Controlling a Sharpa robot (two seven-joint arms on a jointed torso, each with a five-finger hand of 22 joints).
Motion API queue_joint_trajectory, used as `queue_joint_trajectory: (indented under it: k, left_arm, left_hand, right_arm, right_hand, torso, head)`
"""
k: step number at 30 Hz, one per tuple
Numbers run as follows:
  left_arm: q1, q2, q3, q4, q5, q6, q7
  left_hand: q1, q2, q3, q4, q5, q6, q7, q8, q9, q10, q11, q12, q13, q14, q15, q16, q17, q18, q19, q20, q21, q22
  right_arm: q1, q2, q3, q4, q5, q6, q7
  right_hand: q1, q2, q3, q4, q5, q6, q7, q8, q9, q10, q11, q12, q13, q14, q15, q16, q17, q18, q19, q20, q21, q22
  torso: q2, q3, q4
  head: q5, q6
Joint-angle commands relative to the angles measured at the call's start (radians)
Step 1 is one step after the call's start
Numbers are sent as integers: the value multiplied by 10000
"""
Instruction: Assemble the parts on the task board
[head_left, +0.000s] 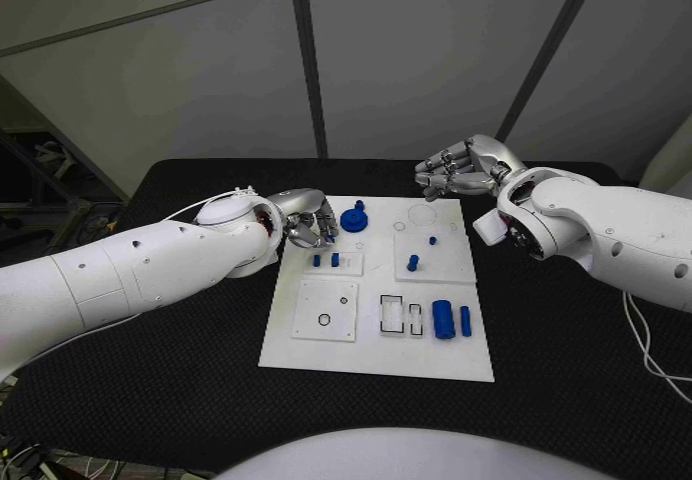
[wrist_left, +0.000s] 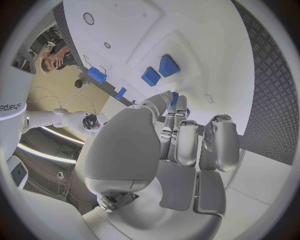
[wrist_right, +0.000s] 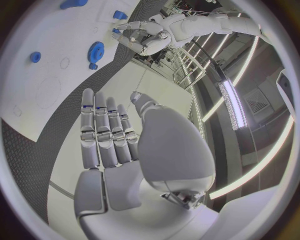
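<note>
The white task board (head_left: 378, 345) lies in the middle of the black table. My left hand (head_left: 306, 222) hangs over its far left part, just left of a blue gear part (head_left: 353, 218). In the left wrist view its fingers (wrist_left: 178, 142) curl in, and a small blue part (wrist_left: 174, 97) shows pinched between thumb and fingertip. Two short blue pegs (head_left: 326, 260) stand just below that hand. My right hand (head_left: 462, 168) hovers past the board's far right corner, and its fingers (wrist_right: 106, 130) lie straight and hold nothing. The gear (wrist_right: 95, 50) and my left hand (wrist_right: 139, 35) also show in the right wrist view.
More blue parts sit on the board: two pegs (head_left: 434, 240) (head_left: 413, 263) on the right inset plate, a thick cylinder (head_left: 443, 318) and a thin bar (head_left: 464, 320) near the front right. Rectangular slots (head_left: 392, 313) and a square plate with a round hole (head_left: 325, 310) lie in front.
</note>
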Motion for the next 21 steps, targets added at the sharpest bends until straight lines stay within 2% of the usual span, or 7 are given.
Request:
queue_joint_trajectory:
  k: [1, 8, 21]
  left_arm:
    - [5, 24, 5, -20, -141, 141, -51]
    - [-1, 65, -1, -72, -152, 213, -90]
    - [-12, 55, -14, -92, -154, 277, -124]
  left_hand:
    - [-164, -27, 25, -17, -72, 58, 20, -53, -4, 46, 5, -64, 12, 185, -63, 25, -17, -165, 172, -69, 21, 1359]
    - [-411, -166, -44, -5, -94, -310, 76, -329, -124, -105, 70, -231, 0, 171, -18, 31, -59, -163, 159, -45, -13, 1358]
    - [-564, -266, -77, -1, -93, -510, 87, -519, -208, -270, 142, -410, -32, 156, 38, 37, -104, -150, 132, 1, -93, 1331]
  right_arm:
    - [17, 5, 4, 3, 32, 59, 73]
    - [17, 3, 4, 3, 32, 60, 74]
    - [16, 4, 4, -16, 32, 76, 56]
  right_hand:
    - [44, 88, -38, -37, 54, -41, 4, 15, 2, -67, -5, 38, -16, -59, -28, -24, -13, 41, 69, 28, -36, -12]
    - [44, 88, -38, -37, 54, -41, 4, 15, 2, -67, -5, 38, -16, -59, -28, -24, -13, 41, 69, 28, -36, -12]
    - [44, 88, -38, -37, 54, -41, 4, 15, 2, -67, -5, 38, -16, -59, -28, -24, -13, 41, 69, 28, -36, -12]
  torso:
    - [-6, 2, 3]
    - [0, -1, -6]
    - [-8, 2, 1]
  head:
    - [0, -4]
    - [-20, -21]
    - [-29, -49]
